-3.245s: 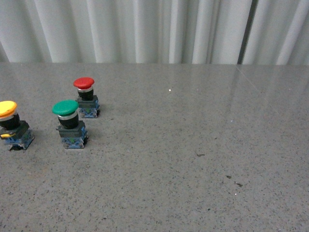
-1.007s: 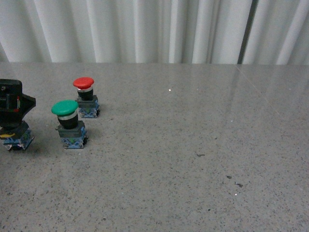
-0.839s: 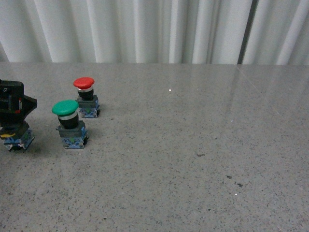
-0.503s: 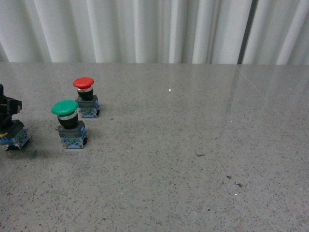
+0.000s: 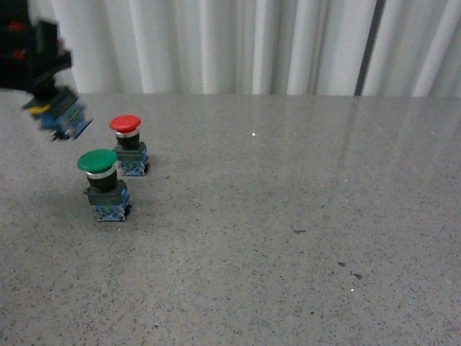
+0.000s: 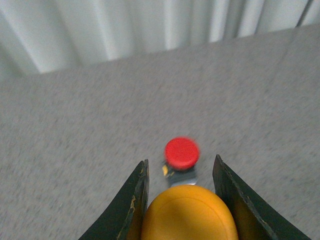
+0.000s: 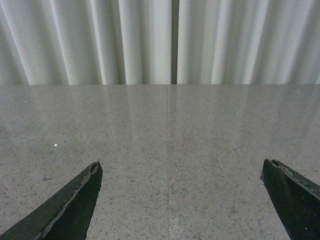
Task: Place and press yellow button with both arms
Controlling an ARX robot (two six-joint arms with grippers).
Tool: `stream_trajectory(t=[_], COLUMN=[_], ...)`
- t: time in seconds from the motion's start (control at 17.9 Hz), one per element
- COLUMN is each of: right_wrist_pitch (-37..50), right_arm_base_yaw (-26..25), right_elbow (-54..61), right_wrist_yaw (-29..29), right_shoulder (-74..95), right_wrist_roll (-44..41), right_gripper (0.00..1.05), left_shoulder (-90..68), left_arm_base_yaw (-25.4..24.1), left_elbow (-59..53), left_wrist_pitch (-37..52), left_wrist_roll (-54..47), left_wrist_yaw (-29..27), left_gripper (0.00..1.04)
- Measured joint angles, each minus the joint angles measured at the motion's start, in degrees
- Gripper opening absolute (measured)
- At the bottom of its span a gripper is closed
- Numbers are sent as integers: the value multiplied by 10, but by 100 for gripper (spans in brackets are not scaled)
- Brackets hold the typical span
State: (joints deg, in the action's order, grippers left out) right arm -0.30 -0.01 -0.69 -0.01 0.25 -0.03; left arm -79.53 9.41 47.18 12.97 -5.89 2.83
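My left gripper point(image 5: 45, 86) hangs in the air at the far left of the front view, shut on the yellow button point(image 5: 60, 115), whose blue-grey base tilts out below the black fingers. In the left wrist view the round yellow cap point(image 6: 187, 215) fills the space between the two fingers of the gripper point(image 6: 181, 172). My right gripper point(image 7: 180, 172) shows only in the right wrist view, open over bare table, with nothing between its fingers; it is out of the front view.
A red-capped button point(image 5: 128, 144) and a green-capped button point(image 5: 103, 184) stand upright on the grey speckled table point(image 5: 288, 216), left of centre. The red button point(image 6: 181, 155) also shows above the held one in the left wrist view. White curtains point(image 5: 230, 43) close the back.
The left gripper closed on the yellow button at the table's left edge and has lifted it up and slightly right, off the table. The red and green buttons have not moved.
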Motion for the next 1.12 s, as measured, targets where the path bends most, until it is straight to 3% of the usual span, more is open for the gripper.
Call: stream_trajectory(t=[0.22, 0.73, 0.78, 1.06, 1.12], right_wrist_pitch=[0, 0, 0, 0, 0], right_arm_base_yaw=[0, 0, 0, 0, 0], right_elbow=[0, 0, 0, 0, 0], right_wrist_yaw=[0, 0, 0, 0, 0], right_shoulder=[0, 0, 0, 0, 0], right_wrist_roll=[0, 0, 0, 0, 0], right_gripper=[98, 98, 98, 98, 98], left_shoulder=[-68, -236, -274, -297, -297], left_arm_base_yaw=[123, 231, 261, 245, 245], left_elbow=[75, 128, 140, 142, 142], left_wrist_pitch=[-5, 37, 44, 54, 53], left_wrist_roll=[55, 170, 179, 175, 175], left_wrist_yaw=[-52, -125, -151, -189, -189], left_gripper=[33, 33, 33, 33, 43])
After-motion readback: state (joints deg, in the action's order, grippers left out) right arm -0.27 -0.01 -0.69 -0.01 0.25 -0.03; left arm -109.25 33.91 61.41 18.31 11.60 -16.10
